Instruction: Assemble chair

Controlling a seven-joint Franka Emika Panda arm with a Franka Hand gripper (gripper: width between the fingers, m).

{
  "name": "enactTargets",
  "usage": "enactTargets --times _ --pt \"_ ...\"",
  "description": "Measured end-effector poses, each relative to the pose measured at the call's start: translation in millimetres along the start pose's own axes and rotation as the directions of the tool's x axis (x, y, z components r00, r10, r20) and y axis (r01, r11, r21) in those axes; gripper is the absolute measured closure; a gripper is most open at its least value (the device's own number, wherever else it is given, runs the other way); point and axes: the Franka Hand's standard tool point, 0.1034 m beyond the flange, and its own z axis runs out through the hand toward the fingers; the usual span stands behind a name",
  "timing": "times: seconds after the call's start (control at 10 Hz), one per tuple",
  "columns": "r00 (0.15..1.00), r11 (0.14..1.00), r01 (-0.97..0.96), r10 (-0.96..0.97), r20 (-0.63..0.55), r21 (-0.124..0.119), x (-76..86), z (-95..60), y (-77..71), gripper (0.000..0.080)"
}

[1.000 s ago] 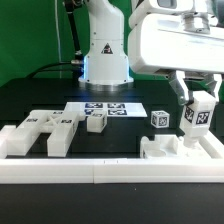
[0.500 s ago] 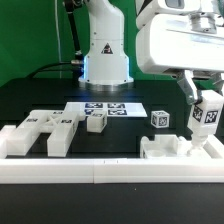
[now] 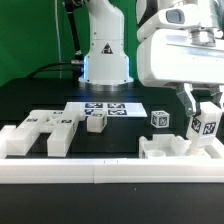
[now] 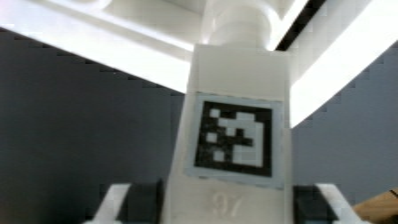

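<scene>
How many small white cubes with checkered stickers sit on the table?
2: one small cube just beside the marker board, another farther toward the exterior view's right. Others may be hidden.

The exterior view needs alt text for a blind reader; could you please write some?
The gripper holds a tagged white bar at the exterior view's right, close to a notched part. On the black table lie other white parts.

A black table (image 3: 40,100) holds the flat marker board (image 3: 110,108), with a long white border rail (image 3: 70,171) in front and a green backdrop (image 3: 30,35) behind.
</scene>
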Motion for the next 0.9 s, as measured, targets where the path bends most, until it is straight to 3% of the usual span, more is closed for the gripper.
enactTargets --times 0.3,0.9 --pt "1.0 1.0 0.002 -0.002 0.003 0.002 -4.2 5.1 -2.5 0.0492" --pt "0.998 1.0 0.007 -0.008 -0.068 -0.019 -10.3 1.3 -3.1 0.0492"
